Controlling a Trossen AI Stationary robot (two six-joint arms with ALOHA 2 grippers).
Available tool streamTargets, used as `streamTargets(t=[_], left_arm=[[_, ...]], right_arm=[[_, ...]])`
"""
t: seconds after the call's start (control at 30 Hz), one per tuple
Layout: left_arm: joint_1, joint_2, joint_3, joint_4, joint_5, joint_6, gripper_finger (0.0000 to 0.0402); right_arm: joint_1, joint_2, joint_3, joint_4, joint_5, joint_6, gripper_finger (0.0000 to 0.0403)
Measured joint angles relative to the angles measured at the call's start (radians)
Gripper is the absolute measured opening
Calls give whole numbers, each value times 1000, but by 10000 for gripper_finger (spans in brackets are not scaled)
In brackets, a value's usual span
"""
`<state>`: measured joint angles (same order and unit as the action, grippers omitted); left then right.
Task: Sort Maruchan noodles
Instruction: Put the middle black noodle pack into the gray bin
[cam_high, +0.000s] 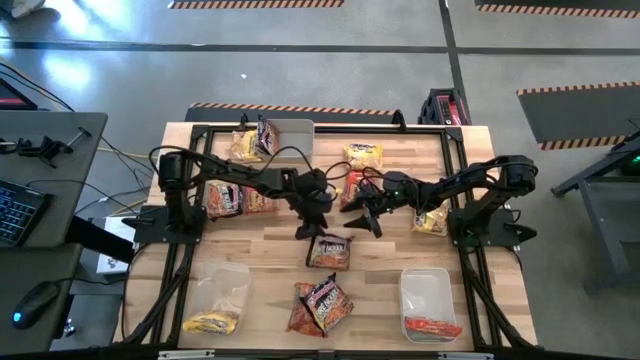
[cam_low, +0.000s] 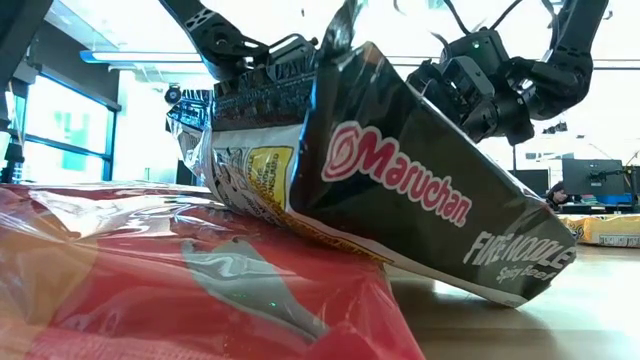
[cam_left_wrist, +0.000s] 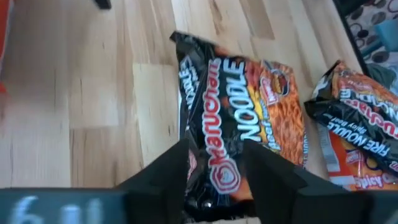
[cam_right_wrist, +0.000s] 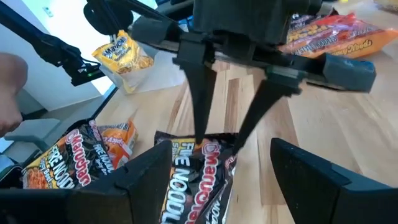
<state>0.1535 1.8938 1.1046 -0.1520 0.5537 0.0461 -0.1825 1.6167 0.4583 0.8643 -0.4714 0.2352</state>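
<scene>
We see the left gripper (cam_left_wrist: 214, 171) at mid-bench, fingers clamped on the near short end of a black Maruchan packet (cam_high: 329, 250) whose long axis runs straight ahead of them, while the right gripper (cam_right_wrist: 211, 186) hovers beside it, fingers apart.

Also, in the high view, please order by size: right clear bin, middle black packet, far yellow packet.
1. right clear bin
2. black packet, held tilted by the left pincer
3. yellow packet
The two packets look close in size, so their order is unsure.
</scene>
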Motion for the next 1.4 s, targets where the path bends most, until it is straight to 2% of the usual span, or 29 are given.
streamTargets(t=[0.1, 0.2, 0.37, 0.5, 0.6, 0.7, 0.83, 1.0, 1.13, 1.4], left_arm=[[3, 0, 0, -13, -17, -21, 101], [11, 0, 0, -13, -8, -42, 87], [10, 0, 0, -4, -16, -13, 106], [10, 0, -1, 11, -17, 8, 118], [4, 10, 0, 43, -16, 8, 120], [-7, 39, -3, 64, -20, 30, 125], [-19, 82, -2, 131, -23, 45, 138], [-18, 97, -2, 157, -13, 79, 142], [-18, 97, -2, 155, -15, 96, 115], [-18, 97, -2, 147, -8, 129, 11]], right_arm=[[0, -15, 0, -81, -10, 60, 259], [23, -29, 0, -211, -1, 153, 259], [135, -31, -1, -403, 119, 268, 249], [206, -32, -1, -459, 245, 333, 199], [229, -32, -1, -451, 302, 333, 152], [236, -32, -1, -424, 365, 322, 127], [236, -33, -1, -418, 411, 220, 124], [236, -33, -1, -410, 403, 77, 124], [229, -33, -1, -409, 391, 63, 124], [229, -33, -1, -404, 390, 78, 124]])
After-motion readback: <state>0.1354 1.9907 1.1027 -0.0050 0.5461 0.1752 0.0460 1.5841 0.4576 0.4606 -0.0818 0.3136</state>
